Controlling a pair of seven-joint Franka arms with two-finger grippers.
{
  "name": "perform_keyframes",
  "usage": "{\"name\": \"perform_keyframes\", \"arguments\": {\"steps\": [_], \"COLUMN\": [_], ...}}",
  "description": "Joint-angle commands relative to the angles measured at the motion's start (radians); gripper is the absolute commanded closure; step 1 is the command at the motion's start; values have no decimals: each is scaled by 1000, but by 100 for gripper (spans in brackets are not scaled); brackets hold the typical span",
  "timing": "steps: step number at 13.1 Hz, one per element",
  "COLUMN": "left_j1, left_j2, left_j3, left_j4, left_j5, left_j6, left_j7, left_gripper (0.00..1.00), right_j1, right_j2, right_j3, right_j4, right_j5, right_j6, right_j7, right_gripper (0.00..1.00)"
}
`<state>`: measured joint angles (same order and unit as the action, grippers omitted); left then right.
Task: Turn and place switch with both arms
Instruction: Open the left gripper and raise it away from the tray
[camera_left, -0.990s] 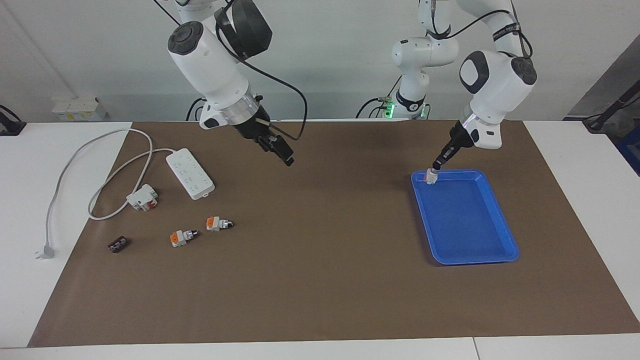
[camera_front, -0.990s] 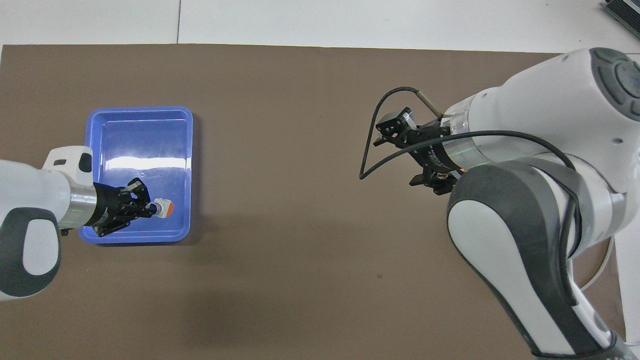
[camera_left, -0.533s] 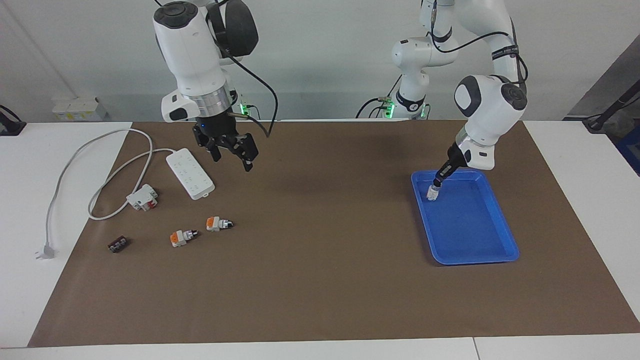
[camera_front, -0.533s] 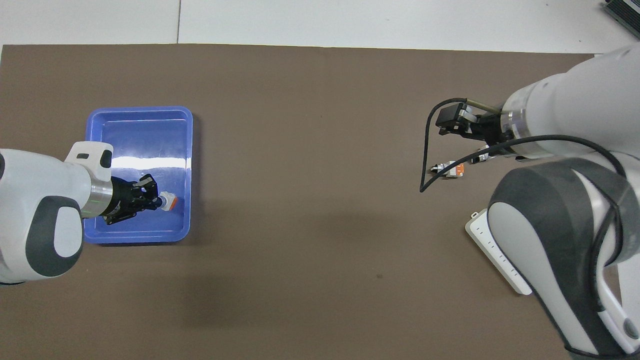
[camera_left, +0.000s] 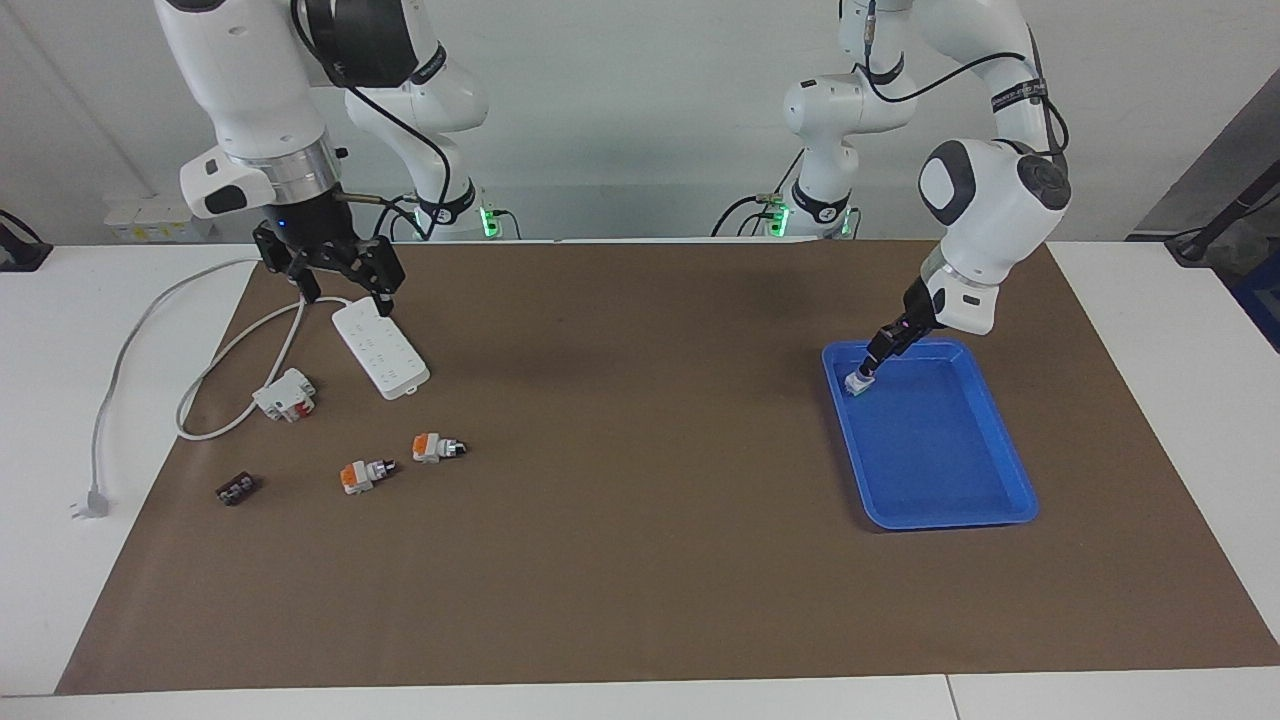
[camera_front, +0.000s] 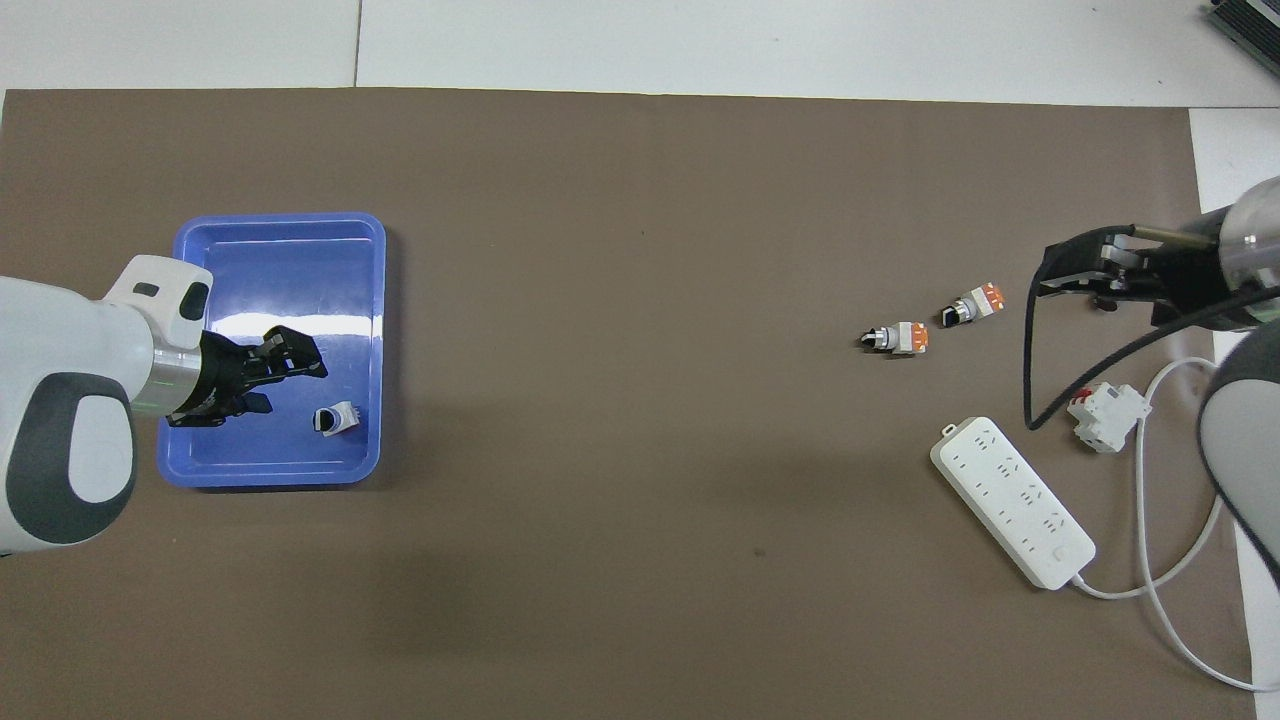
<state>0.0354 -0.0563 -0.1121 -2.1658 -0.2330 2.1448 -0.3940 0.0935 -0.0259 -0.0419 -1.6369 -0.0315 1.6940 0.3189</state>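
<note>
Over the blue tray (camera_front: 280, 228) corner nearest the robots, we lift the left gripper (camera_front: 285, 362), jaws spread and empty, straight up clear of the released switch (camera_front: 336, 418), a white-grey body with black knob, while the right gripper (camera_left: 342, 280) moves wide open over the mat.

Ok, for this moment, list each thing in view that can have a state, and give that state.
switch in the tray: standing knob up, released
blue tray: holds that one switch
left end effector: open, over the tray
right end effector: open, raised above the mat
two switches on the mat: lying on their sides
power strip: nothing plugged in, its own plug loose
</note>
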Motion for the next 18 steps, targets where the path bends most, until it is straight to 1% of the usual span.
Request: {"name": "perform_keyframes", "arguments": {"steps": [1, 2, 3, 4, 6, 7, 8, 10, 11, 12, 14, 16, 17, 18], "left_j1": [14, 23, 24, 23, 14, 11, 9, 11, 11, 11, 12, 9, 12, 15], "left_j2": [-51, -71, -77, -77, -57, -42, -30, -4, 13, 33, 81, 149, 170, 170], "left_j3": [3, 5, 5, 3, 2, -1, -1, 0, 0, 0, -1, -4, -6, -9], "left_j4": [35, 44, 67, 92, 179, 225, 284, 406, 464, 527, 651, 792, 825, 827], "left_j5": [18, 18, 20, 40, 133, 162, 165, 167, 175, 193, 204, 201, 201, 199], "left_j6": [-26, -26, -42, -43, -72, -98, -140, -231, -279, -325, -439, -541, -578, -589], "left_j7": [146, 232, 312, 346, 362, 365, 368, 392, 420, 443, 446, 451, 451, 452], "left_gripper": [9, 19, 22, 22, 23, 22, 22, 19, 6, 1, 0, 0, 0, 0], "right_j1": [-35, -41, -47, -60, -78, -87, -92, -110, -129, -141, -140, -97, -90, -81], "right_j2": [-25, -25, -23, -34, -81, -84, -81, -75, -75, -75, -75, -83, -86, -86], "right_j3": [9, 29, 30, 36, 43, 48, 48, 53, 68, 82, 88, 70, 65, 62], "right_j4": [0, 17, 35, 31, -24, -23, -15, 5, 6, 9, 20, 20, 20, 19], "right_j5": [-16, -24, -12, -2, 2, 2, 2, 28, 39, 41, 39, 15, 1, -2], "right_j6": [-39, -62, -107, -123, -119, -119, -108, -120, -125, -135, -169, -169, -171, -171], "right_j7": [-124, -132, -136, -132, -126, -126, -129, -127, -127, -127, -129, -136, -138, -138], "right_gripper": [1, 1, 1, 1, 1, 1, 1, 1, 1, 1, 1, 1, 1, 1]}}
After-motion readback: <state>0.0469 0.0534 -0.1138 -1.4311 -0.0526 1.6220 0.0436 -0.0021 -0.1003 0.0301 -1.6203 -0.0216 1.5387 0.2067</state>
